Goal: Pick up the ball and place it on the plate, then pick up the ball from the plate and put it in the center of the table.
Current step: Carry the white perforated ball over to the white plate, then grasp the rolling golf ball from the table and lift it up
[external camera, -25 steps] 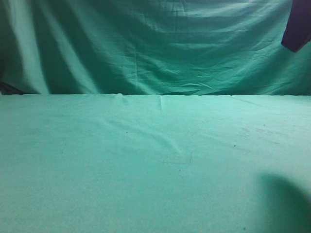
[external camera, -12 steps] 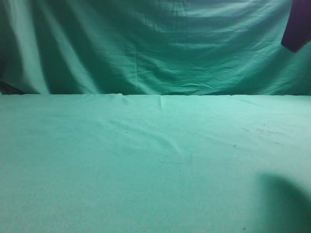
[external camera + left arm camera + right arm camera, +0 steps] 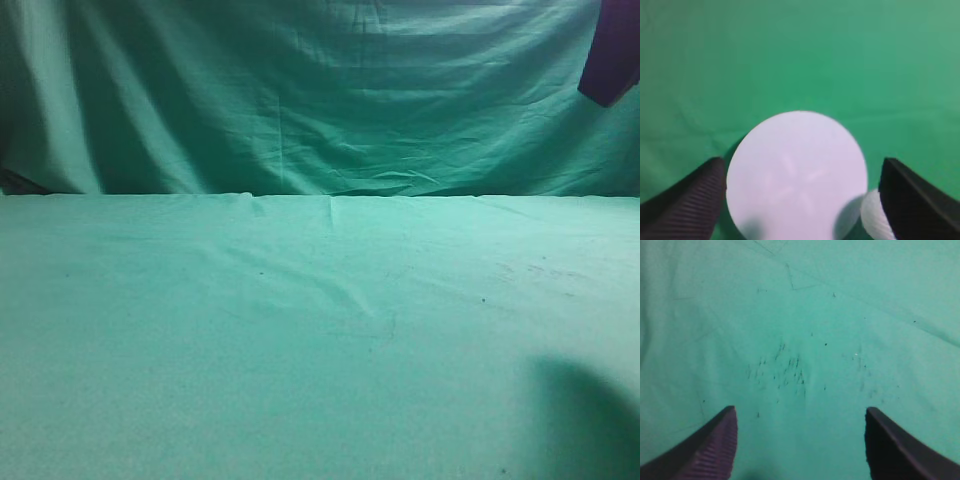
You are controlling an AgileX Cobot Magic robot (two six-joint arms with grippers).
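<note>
Although nothing in the exterior view has shifted over the last second, so the first pick looks not yet begun, only part of the right arm shows there, at the upper right. In the left wrist view the white plate (image 3: 796, 175) lies empty, the ball (image 3: 874, 220) just beside its rim. The left gripper (image 3: 802, 200) and right gripper (image 3: 800, 440) both gape wide, holding nothing.

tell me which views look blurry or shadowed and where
Exterior view: soft overall, with a dark shadow on the table at lower right and a dim backdrop. Left wrist view: the plate is washed out and blurred, the ball cut off beside it, the left tool soft-edged. Right wrist view: cloth sharper, the right tool blurred.
</note>
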